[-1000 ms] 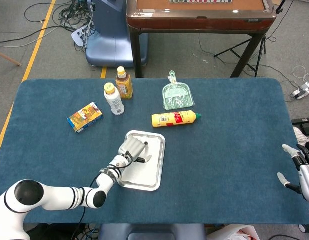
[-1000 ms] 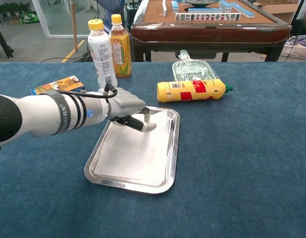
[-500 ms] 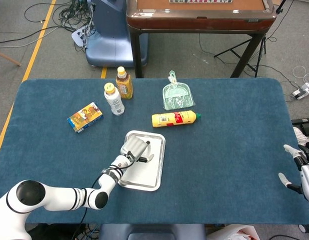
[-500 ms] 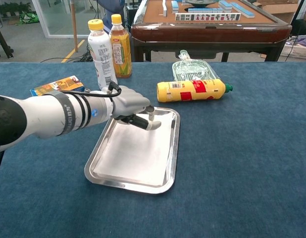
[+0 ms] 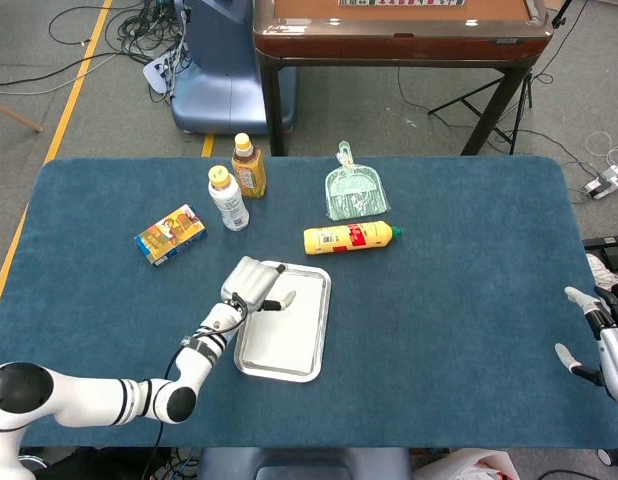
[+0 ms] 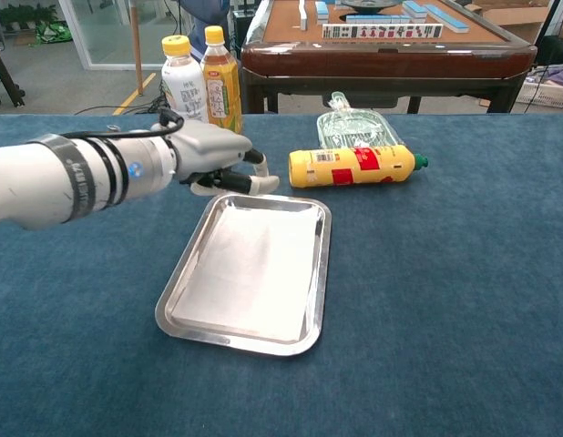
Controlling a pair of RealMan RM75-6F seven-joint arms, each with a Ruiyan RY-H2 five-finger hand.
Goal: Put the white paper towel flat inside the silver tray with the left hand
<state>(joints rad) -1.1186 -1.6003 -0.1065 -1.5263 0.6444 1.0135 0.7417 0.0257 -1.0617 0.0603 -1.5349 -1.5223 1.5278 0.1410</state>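
Since the earlier frame the left robot hand (image 6: 218, 162) has lifted off the tray (image 6: 250, 273) and drawn back to its far-left corner, fingers loosely curled and holding nothing. White towel (image 6: 254, 269) lies flat inside the tray on the bench (image 6: 464, 300). Right robot hand (image 5: 599, 345) hangs at the bench's right edge, fingers apart, holding nothing.
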